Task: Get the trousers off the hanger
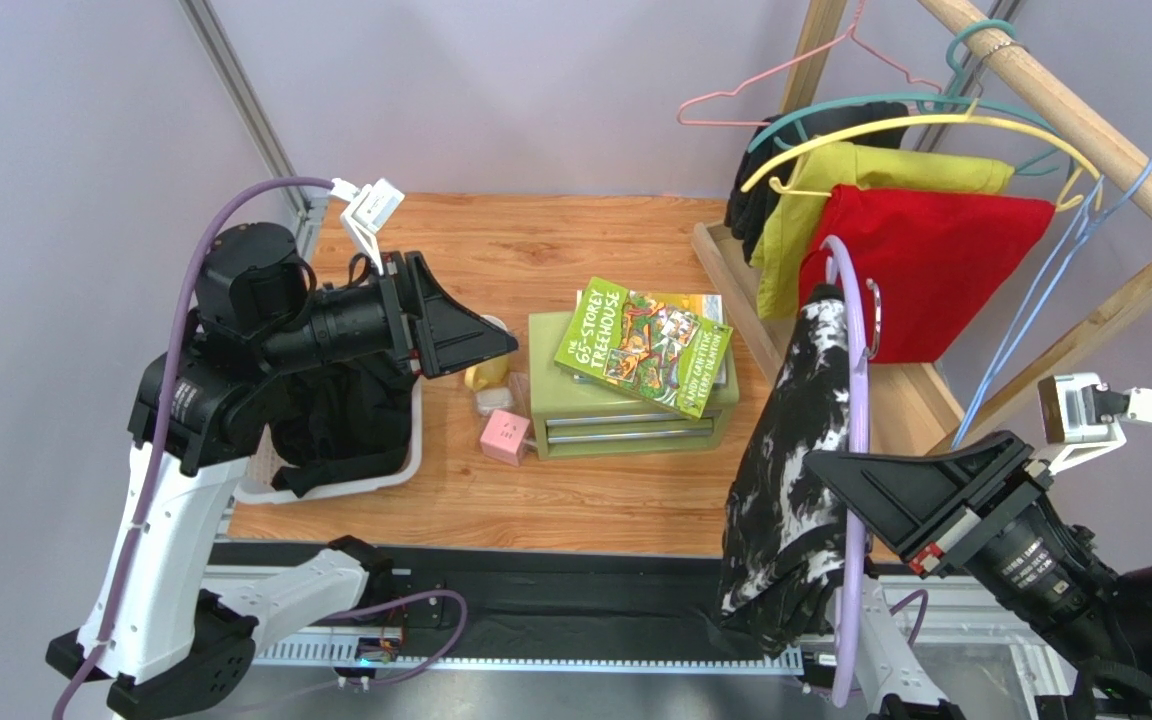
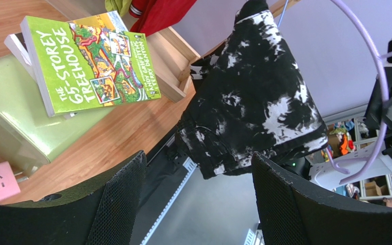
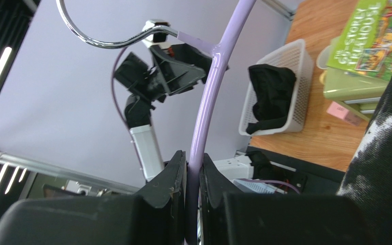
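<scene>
Right gripper [image 3: 193, 176] clamped on lilac hanger [image 1: 856, 450] bearing speckled trousers [image 1: 785, 450]; left gripper [image 2: 195, 196] wide open, empty, left of trousers.

Showing black trousers [image 1: 785, 450] splashed with white speckles, draped over a pale lilac hanger [image 1: 856, 450]. Hanging on the rack: yellow-green trousers, red trousers on a yellow hanger [image 1: 920, 132], dark trousers [image 1: 760, 173] under a teal hanger [image 1: 898, 102], plus pink [image 1: 778, 83] and blue [image 1: 1056, 285] wire hangers. Lying in a white basket [image 3: 297, 87]: plain black trousers [image 3: 270, 94]. Resting on a light green box [image 1: 627, 413]: bright green book [image 1: 642, 342] with multicoloured cover art. Sitting on orange-brown wood-grain table [image 1: 537, 255]: pink cube [image 1: 504, 437].
</scene>
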You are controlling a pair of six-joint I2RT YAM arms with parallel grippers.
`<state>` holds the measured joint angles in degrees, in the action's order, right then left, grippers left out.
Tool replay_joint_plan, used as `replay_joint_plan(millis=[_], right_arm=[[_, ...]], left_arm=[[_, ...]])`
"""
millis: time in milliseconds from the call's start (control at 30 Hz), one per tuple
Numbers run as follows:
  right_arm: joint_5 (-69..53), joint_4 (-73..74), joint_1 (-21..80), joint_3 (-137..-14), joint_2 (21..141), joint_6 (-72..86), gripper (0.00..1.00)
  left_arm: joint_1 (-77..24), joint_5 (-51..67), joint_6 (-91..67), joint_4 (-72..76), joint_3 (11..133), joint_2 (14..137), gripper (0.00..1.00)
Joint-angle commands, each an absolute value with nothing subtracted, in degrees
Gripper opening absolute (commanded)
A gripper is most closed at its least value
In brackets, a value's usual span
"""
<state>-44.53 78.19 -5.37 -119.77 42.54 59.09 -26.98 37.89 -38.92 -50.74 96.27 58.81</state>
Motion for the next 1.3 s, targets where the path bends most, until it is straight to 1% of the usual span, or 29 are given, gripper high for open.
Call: replay_joint_plan(millis=[0, 167, 200, 267, 367, 500, 700, 800, 867, 900, 967, 1033, 1067, 1100, 1133, 1200, 1267], right_arm=[[-54.22, 55.15, -5.27, -121.38, 42.89, 65.03, 0.00], [-56.69, 44.76, -5.27, -122.87, 44.12, 73.19, 0.00], [-57.04, 39.69, -5.36, -122.96, 44.56, 74.95, 0.00], [-56.95, 35.18, -5.36, -124.27, 46.14, 79.16, 0.00], [-55.11, 27.00, -5.80, -124.63, 48.42, 83.04, 0.00], [-51.43, 14.72, -7.64, -121.56, 51.32, 90.33, 0.00], [-51.24, 8.36, -12.39, -129.45, 63.69, 96.41, 0.00], [-51.76, 6.25, -12.48, -132.36, 69.58, 100.10, 0.00], [-52.56, 7.64, -12.31, -136.57, 73.02, 100.28, 0.00], [-52.56, 8.78, -11.00, -137.80, 75.82, 99.85, 0.00], [-51.16, 11.41, -7.66, -139.65, 77.77, 96.34, 0.00], [-48.00, 14.40, 2.50, -140.09, 80.84, 92.57, 0.00], [-46.77, 16.33, 5.59, -142.36, 82.16, 86.81, 0.00], [-42.76, 21.83, 11.19, -143.34, 83.05, 83.62, 0.00], [-41.24, 22.49, 13.34, -143.52, 84.01, 81.41, 0.00], [-38.77, 19.45, 16.07, -141.34, 84.64, 82.09, 0.00], [-37.01, 18.20, 17.75, -142.29, 86.48, 81.22, 0.00]], left_arm=[[-27.25, 39.90, -41.05, -49.13, 96.50, 58.27, 0.80], [-27.25, 40.78, -41.57, -49.04, 98.25, 58.36, 0.80], [-27.25, 40.87, -41.66, -48.96, 98.70, 58.45, 0.80], [-27.25, 41.65, -42.71, -48.17, 99.49, 58.80, 0.80], [-27.25, 42.54, -44.03, -46.50, 100.45, 59.06, 0.80], [-27.25, 42.63, -45.70, -43.87, 101.77, 59.59, 0.81], [-27.25, 42.28, -47.02, -42.02, 105.38, 62.31, 0.81], [-27.25, 41.92, -47.02, -41.75, 107.40, 64.33, 0.81], [-27.25, 41.49, -46.93, -41.40, 108.54, 65.82, 0.81], [-27.33, 41.40, -46.93, -41.14, 108.63, 66.27, 0.81], [-27.33, 41.05, -46.93, -40.52, 109.07, 67.58, 0.81], [-27.42, 40.87, -46.84, -40.17, 109.51, 68.90, 0.81], [-27.42, 40.70, -46.67, -40.08, 110.21, 69.43, 0.81], [-27.42, 40.52, -46.58, -40.08, 110.65, 69.87, 0.81], [-27.42, 40.34, -46.58, -40.08, 111.09, 70.57, 0.81], [-27.51, 39.64, -46.41, -40.08, 112.58, 71.19, 0.81], [-27.51, 38.50, -46.06, -40.17, 113.37, 71.28, 0.81]])
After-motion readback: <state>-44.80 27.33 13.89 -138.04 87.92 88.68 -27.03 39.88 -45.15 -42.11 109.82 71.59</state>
